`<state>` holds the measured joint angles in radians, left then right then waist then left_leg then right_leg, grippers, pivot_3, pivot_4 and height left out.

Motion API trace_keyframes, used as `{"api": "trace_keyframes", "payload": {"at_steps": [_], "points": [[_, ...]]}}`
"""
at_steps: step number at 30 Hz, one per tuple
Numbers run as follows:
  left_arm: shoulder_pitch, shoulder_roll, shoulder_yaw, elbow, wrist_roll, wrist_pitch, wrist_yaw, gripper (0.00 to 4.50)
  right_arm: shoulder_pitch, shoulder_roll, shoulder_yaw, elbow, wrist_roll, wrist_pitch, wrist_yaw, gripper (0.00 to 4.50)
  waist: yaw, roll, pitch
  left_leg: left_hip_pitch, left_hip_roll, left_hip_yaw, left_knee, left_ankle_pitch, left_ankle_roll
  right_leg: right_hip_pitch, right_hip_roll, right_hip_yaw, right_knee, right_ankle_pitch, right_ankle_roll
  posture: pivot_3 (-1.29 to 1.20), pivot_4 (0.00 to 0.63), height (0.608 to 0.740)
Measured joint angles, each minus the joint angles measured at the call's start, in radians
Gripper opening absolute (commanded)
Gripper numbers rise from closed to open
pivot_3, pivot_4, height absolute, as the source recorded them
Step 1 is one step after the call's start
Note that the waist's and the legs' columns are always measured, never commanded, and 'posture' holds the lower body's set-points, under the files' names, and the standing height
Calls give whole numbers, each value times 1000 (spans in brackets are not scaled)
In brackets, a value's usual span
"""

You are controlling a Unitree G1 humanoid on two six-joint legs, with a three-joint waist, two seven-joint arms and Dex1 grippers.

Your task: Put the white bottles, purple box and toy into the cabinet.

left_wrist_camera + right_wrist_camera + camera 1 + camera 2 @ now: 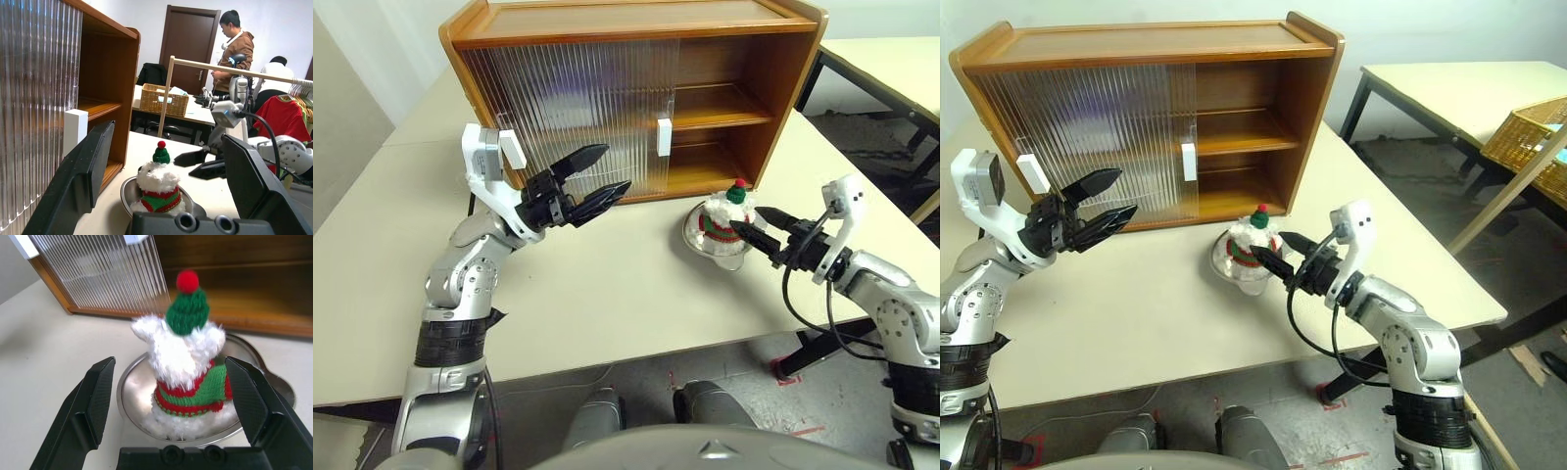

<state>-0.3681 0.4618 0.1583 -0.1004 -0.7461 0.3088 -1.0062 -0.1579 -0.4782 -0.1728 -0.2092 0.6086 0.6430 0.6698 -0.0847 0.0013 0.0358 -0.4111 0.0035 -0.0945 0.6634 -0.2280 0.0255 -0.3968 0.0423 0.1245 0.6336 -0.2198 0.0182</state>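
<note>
The fluffy white plush toy [188,363] with red-green cap (seated in a steel bowl [132,391]) sits just ahead of the right gripper's [176,394] spread, untouching fingers.

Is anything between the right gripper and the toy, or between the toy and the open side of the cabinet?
Nothing visible. The right gripper is open, its fingertips just short of the toy, which sits in a steel bowl. The table between bowl and cabinet looks bare.

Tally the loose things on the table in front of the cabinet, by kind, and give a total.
Plush toy: 1
Steel bowl under the toy: 1
Total: 2
</note>
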Motion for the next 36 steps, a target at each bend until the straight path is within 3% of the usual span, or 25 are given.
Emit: {"api": "trace_keyframes", "payload": {"at_steps": [17,20,26,29,31,36], "points": [[26,30,22,-58,-8,26,40,4500,-86,69,80,192,-103,-147,19,4473,24,0,0,0,0,-1,-1,-1,-1,-1,0,0,0,0,-1,-78,36,740],[26,32,23,-58,-8,26,42,4500,-93,72,80,204,-105,-152,24,3793,27,0,0,0,0,-1,-2,-1,-1,-1,0,0,0,0,-2,-82,37,740],[26,31,23,-58,-8,26,42,4500,-99,64,76,208,-102,-151,26,1602,28,0,0,0,0,-1,-2,-2,-3,-2,0,0,0,0,-4,-100,37,740],[25,28,22,-57,-8,26,41,4500,-99,39,63,190,-90,-133,28,758,28,0,0,-1,0,-1,-2,-2,-3,-2,0,0,0,2,-8,-112,37,740],[25,24,21,-56,-7,26,38,4500,-106,23,42,166,-69,-115,28,480,27,0,0,-1,0,0,-2,-2,-3,-2,0,0,-1,3,-10,-117,37,740],[17,9,19,-47,-6,22,29,4500,-188,-11,-3,133,-21,-61,24,384,24,0,0,-1,0,0,-2,-2,-3,-3,0,0,-1,-1,-3,-124,35,740]]}}
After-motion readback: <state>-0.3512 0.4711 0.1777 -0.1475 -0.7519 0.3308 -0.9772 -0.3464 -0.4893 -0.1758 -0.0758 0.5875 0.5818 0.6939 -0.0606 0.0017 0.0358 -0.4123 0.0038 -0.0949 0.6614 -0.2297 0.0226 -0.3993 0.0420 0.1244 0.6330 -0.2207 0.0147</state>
